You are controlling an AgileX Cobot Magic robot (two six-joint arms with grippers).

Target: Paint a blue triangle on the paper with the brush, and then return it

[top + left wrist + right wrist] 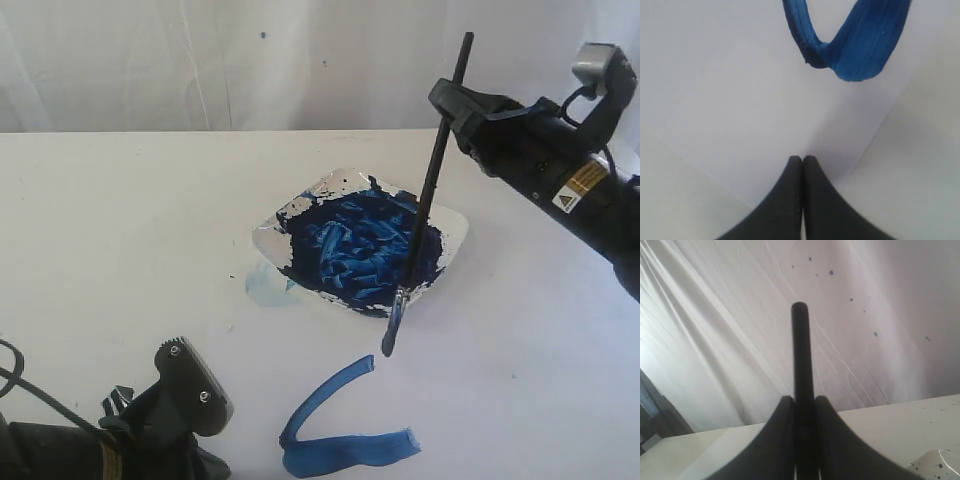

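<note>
Right gripper: the right gripper point(452, 103) is closed almost fully on the upper handle of the thin, long black-handled paintbrush point(428, 195). The right wrist view shows the handle pinched between the two dark jaws, its end standing above them.
Left gripper: the left gripper point(802, 160) has its jaws pressed together with nothing between them. It sits low at the near corner of the large white sheet of paper point(740, 100); I cannot tell whether it presses the sheet down.
Brush position: it is tilted steeply, and its blue-stained tip hangs just off the near edge of the white dish of dark-blue paint point(455, 232). The tip is near the upper end of the painted stroke; I cannot tell whether it touches the paper.
Blue triangle: the thick blue outline point(345, 455) has two sides laid, meeting at a rounded corner. The third side is open, so I judge the painting about two-thirds done.
Risk, drip: a loaded tip held over bare paper could drop paint inside the shape.
Risk, grip: the hold is far up the handle, so drag at the bristles could swing or twist the brush and bend the closing stroke.
Risk, paper: if the sheet is not pinned to the white tabletop point(120, 220), the stroke could pull it and miss the corner.
Risk, dish: the handle passes close over the dish, so a sideways move could nudge it.
</note>
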